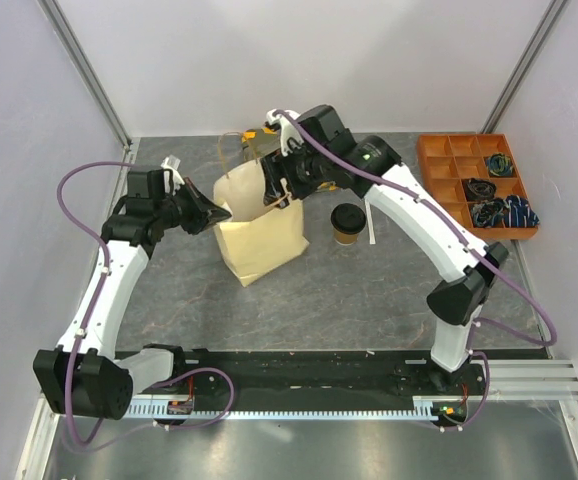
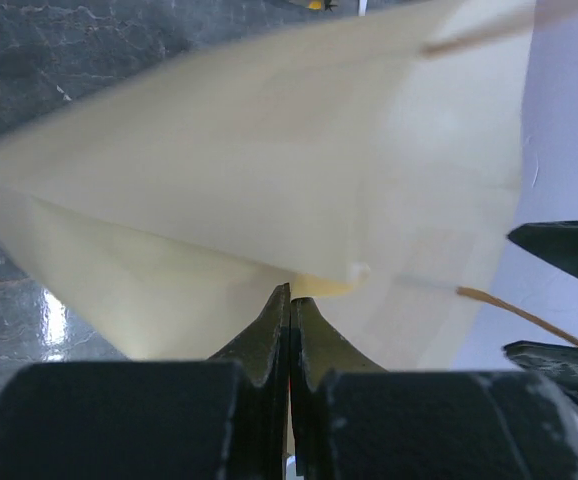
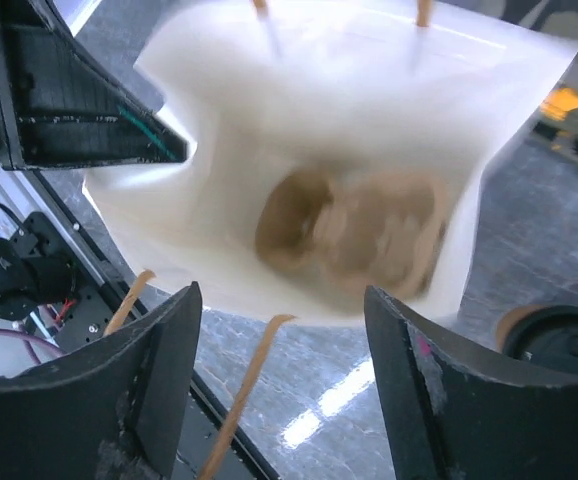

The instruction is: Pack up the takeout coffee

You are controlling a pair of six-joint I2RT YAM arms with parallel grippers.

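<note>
Beside the bag (image 1: 259, 245) stands the tan, black-lidded takeout coffee (image 1: 347, 224).

Setting: this is looking like a robotics lab test cell, not a home or a shop. Two white-and-black arms, the left arm (image 1: 104, 290) and the right arm (image 1: 439, 225), are standing bolted to a black base plate (image 1: 309, 375) along the near edge of a dark stone-patterned table (image 1: 349, 300). Purple cables (image 1: 79, 180) are looping off both arms, and a slotted cable duct (image 1: 299, 407) is running along the front. Plain pale panels (image 1: 299, 60) are enclosing the table on three sides, with aluminium posts (image 1: 87, 70) rising at the back corners. An orange compartment tray (image 1: 447, 165) is sitting at the right rear, holding possibly coiled straps or cables; too small to tell.
</note>
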